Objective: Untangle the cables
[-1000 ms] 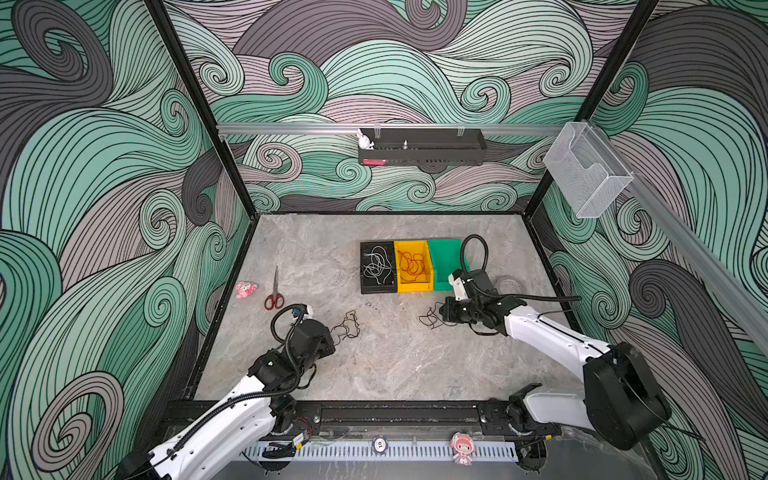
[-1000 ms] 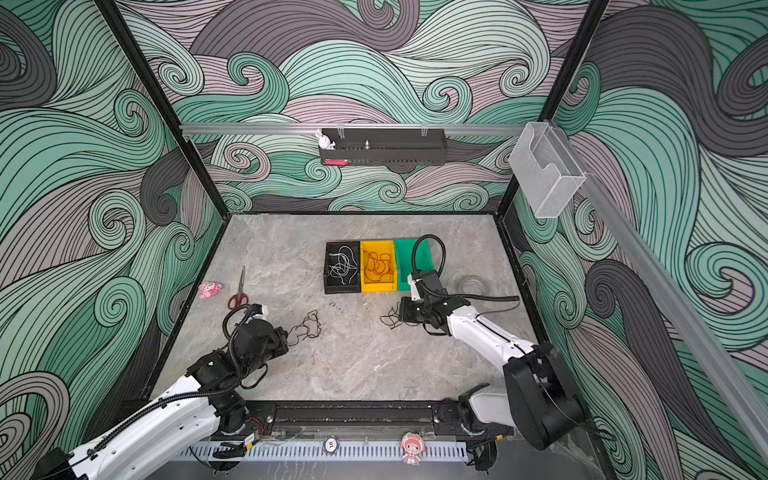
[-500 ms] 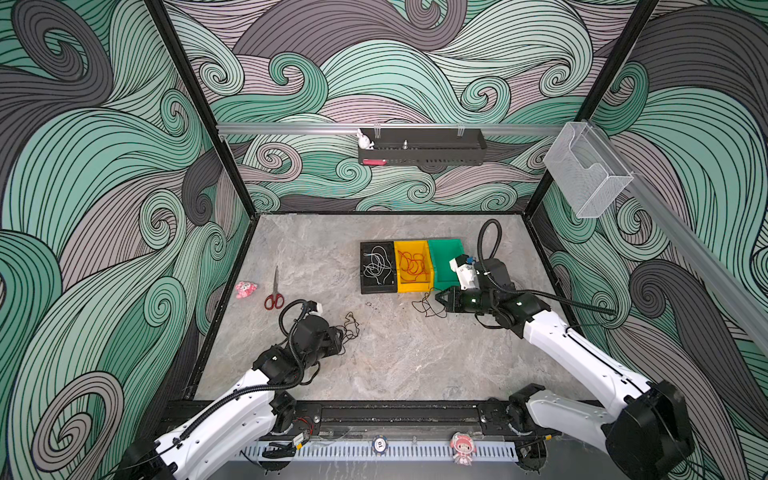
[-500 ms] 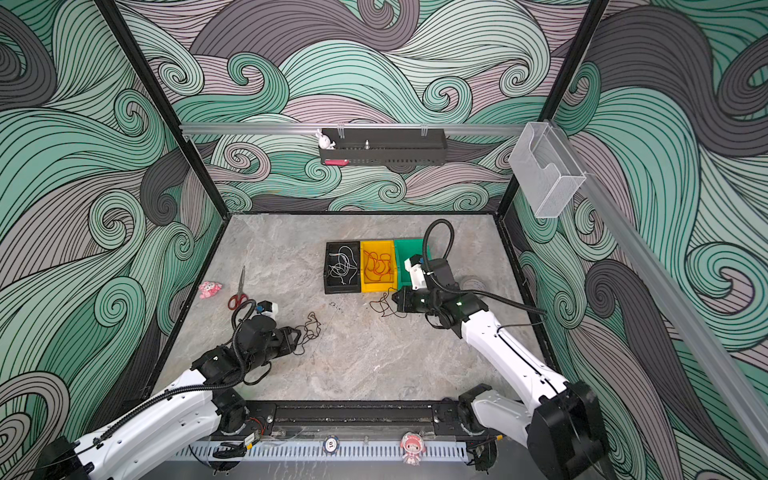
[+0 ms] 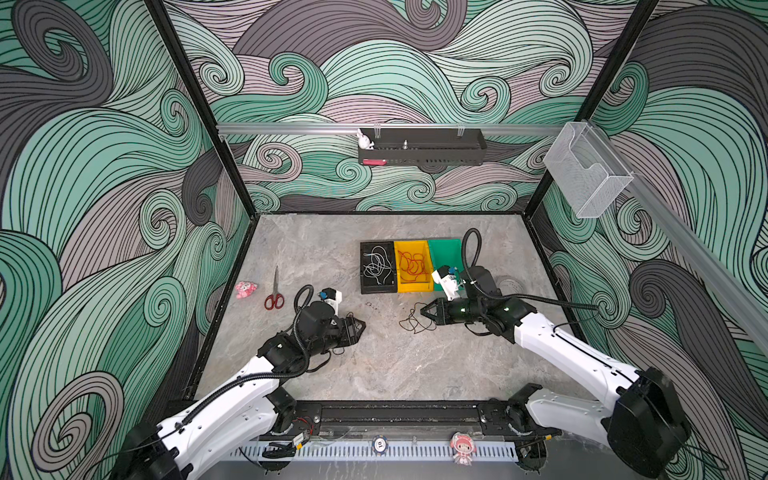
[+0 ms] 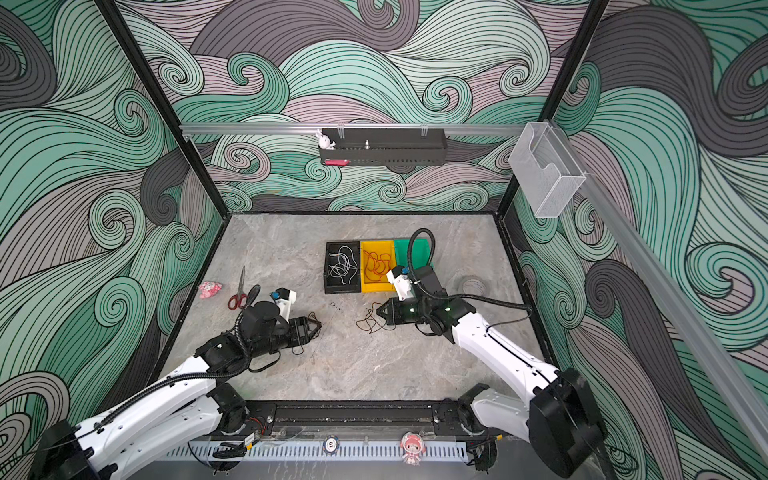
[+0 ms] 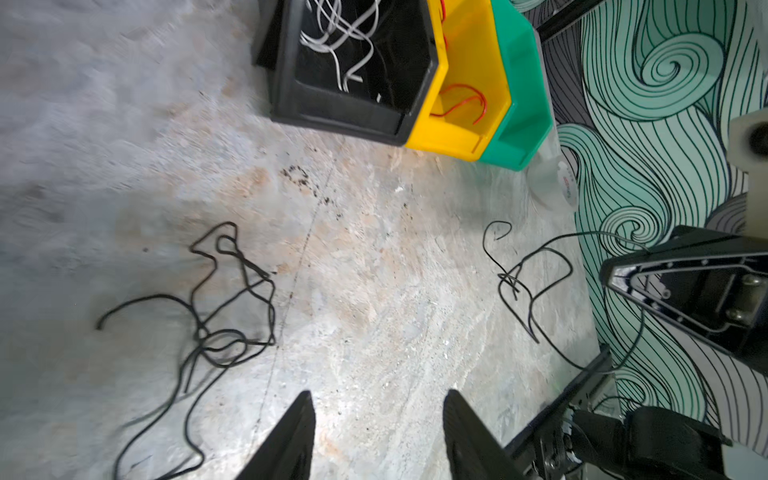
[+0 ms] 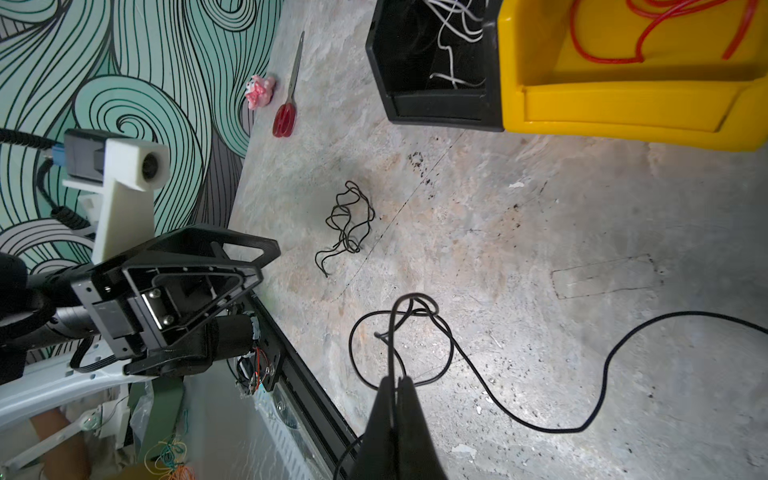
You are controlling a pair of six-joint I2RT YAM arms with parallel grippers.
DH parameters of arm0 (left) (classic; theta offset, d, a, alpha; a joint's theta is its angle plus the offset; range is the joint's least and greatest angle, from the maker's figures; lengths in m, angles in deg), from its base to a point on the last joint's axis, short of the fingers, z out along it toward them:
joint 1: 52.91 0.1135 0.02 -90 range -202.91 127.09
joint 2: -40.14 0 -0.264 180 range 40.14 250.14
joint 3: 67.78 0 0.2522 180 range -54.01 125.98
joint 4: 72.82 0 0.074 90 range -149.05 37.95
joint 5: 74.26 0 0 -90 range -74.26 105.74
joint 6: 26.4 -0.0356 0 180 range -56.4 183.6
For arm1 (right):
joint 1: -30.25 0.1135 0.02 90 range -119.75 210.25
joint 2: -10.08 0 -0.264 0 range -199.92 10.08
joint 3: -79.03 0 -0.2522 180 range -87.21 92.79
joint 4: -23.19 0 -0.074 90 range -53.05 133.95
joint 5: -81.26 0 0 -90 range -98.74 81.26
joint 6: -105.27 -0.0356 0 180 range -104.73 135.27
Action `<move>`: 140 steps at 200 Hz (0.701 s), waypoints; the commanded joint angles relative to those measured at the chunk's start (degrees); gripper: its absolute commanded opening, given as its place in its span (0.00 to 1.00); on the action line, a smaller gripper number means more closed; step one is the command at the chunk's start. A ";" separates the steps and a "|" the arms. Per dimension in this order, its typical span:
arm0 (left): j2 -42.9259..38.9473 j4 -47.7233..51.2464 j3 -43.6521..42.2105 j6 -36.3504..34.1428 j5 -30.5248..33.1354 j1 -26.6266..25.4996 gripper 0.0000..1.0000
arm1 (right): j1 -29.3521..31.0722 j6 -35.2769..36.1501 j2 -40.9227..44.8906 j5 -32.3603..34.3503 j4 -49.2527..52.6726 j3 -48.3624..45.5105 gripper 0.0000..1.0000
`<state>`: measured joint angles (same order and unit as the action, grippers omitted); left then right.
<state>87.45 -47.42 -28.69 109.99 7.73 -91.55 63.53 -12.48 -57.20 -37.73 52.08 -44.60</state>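
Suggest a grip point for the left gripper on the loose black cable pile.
Take the free tail curving out of the black cable pile, clear of its crossed loops. It lies flat on the table, so bring the open left gripper down from above, jaws across the strand.

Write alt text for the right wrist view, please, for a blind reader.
The right tool, shut, pinches a looped thin black cable. Beyond lie another black cable tangle, a black plastic bin of white cables and a yellow bin of red cables.
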 commanded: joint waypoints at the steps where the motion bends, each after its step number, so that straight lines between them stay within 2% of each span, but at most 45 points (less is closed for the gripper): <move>1: 2.90 -11.01 0.12 4.00 -2.80 -2.79 0.54 | 2.26 -1.37 -0.58 -0.33 -3.86 -0.85 0.01; 39: 10.58 -17.98 1.43 4.89 -1.30 -8.44 0.55 | 5.81 -2.62 -2.53 -0.07 -7.31 -1.74 0.01; 79: 15.89 -21.38 1.39 6.11 -0.02 -10.92 0.53 | 6.69 -3.17 -2.99 0.17 -8.65 -1.74 0.01; 120: 19.09 -24.01 1.73 7.17 -0.19 -11.67 0.44 | 7.58 -3.39 -3.85 0.17 -9.57 -1.56 0.01; 140: 21.16 -25.75 1.90 7.79 -0.99 -12.21 0.34 | 7.92 -3.41 -4.23 0.11 -9.91 -1.54 0.02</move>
<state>106.51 -69.49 -28.65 116.37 6.76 -102.93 70.90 -15.43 -60.64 -37.69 43.71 -46.02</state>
